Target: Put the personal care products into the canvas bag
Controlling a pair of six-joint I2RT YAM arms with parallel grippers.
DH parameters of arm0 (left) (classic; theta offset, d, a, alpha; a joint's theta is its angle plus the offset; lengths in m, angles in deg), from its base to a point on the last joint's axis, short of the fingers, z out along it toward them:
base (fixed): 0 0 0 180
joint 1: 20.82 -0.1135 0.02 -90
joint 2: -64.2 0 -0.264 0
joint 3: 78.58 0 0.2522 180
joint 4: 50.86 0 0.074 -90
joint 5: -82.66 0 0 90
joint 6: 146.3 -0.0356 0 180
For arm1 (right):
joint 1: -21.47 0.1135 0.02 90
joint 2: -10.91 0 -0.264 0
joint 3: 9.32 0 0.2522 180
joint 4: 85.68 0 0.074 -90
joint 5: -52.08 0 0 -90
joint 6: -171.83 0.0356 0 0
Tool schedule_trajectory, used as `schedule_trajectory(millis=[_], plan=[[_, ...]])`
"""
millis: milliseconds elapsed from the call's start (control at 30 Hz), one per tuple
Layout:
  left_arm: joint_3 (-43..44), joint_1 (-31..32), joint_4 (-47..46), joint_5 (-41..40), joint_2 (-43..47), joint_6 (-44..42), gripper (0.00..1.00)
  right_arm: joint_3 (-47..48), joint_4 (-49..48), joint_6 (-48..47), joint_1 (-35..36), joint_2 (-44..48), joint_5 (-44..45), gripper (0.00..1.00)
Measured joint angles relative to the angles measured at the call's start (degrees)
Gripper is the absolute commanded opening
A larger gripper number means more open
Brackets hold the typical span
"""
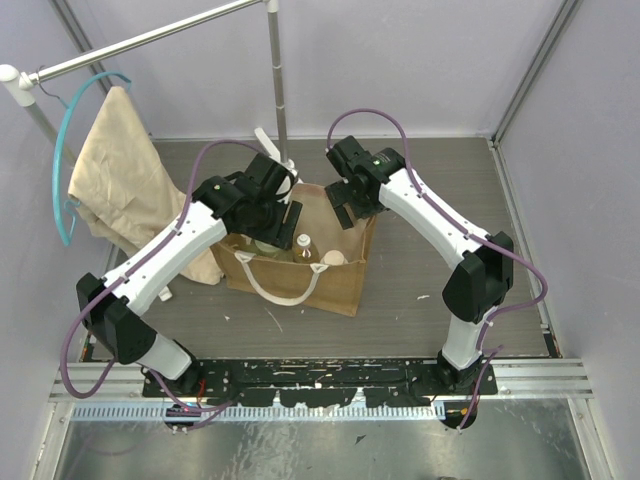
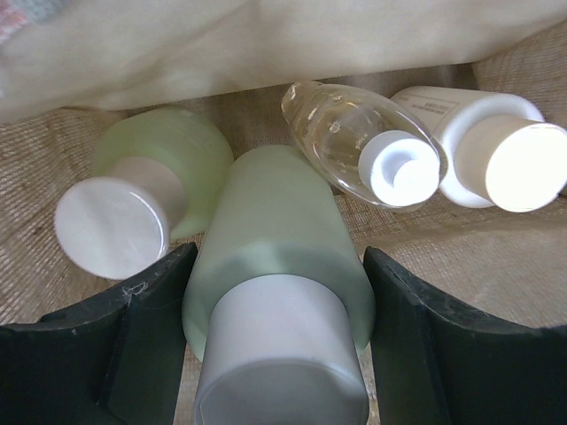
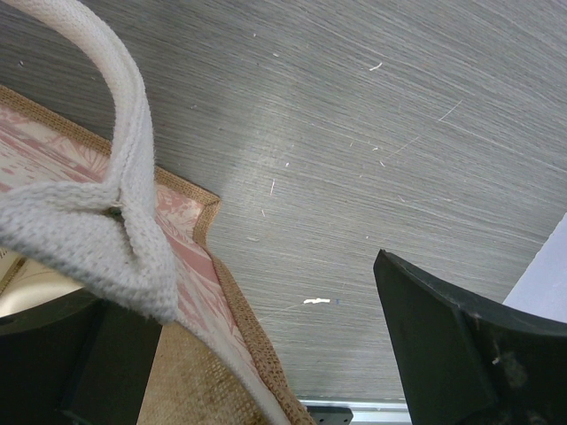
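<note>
Green bottle sits dead centre in the left gripper. Its fingers are closed roughly a quarter of the way onto the body, just under the pale cap. Both look to be touching its sides, so I read it as held. It's already down inside the canvas bag, with the weave of the floor showing past the fingertips.

Other three are in the bag too:
- second green bottle: just off the left finger, touching or nearly touching the held one
- clear bottle: ahead of the fingertips, tilted
- cream bottle: beyond the right finger, beside the clear one

Handling, my read: small rigid plastic, light, with a smooth frosted skin that's likely a bit slippery. The straight body below the shoulder is the right hold. The cap is narrower and the clear one's oval body would roll in the grip. The bag stands up on its own, but its rim and webbing look soft.

Right gripper is spread fully wide and holds nothing. It hangs over the bag rim, with the limp webbing handle draped across its left finger and bare table ahead. Snag risk if I pull that arm away carelessly.
</note>
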Motion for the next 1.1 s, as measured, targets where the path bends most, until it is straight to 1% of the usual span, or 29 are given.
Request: schedule_trajectory(millis=[167, 433, 533, 767, 900, 1067, 1100], plan=[[-4.74, -1.18, -3.93, 1.62, -0.22, 0.13, 0.09, 0.0, 0.17, 0.13, 0.0, 0.0, -0.07, 1.0], [-7.85, -2.05, -7.85, 2.8, -3.56, -0.81, 0.09, 0.0, 0.24, 0.28, 0.0, 0.0, -0.07, 1.0], [-9.22, -2.05, -9.46, 3.28, -4.9, -1.07, 0.13, 0.0, 0.31, 0.31, 0.0, 0.0, -0.07, 1.0], [-11.67, -2.05, -10.75, 3.74, -5.95, -1.05, 0.39, 0.0, 0.63, 0.28, 0.0, 0.0, -0.07, 1.0], [-13.4, -2.05, -12.11, 3.72, -5.95, -0.76, 0.45, 0.0, 0.63, 0.28, 0.0, 0.0, -0.07, 1.0], [-14.91, -2.1, -13.81, 3.78, -6.12, -0.52, 0.57, 0.0, 0.63, 0.28, 0.0, 0.0, -0.09, 1.0], [-14.93, -2.1, -13.92, 3.8, -6.19, -0.46, 0.61, 0.0, 0.66, 0.28, 0.0, 0.0, -0.09, 1.0]])
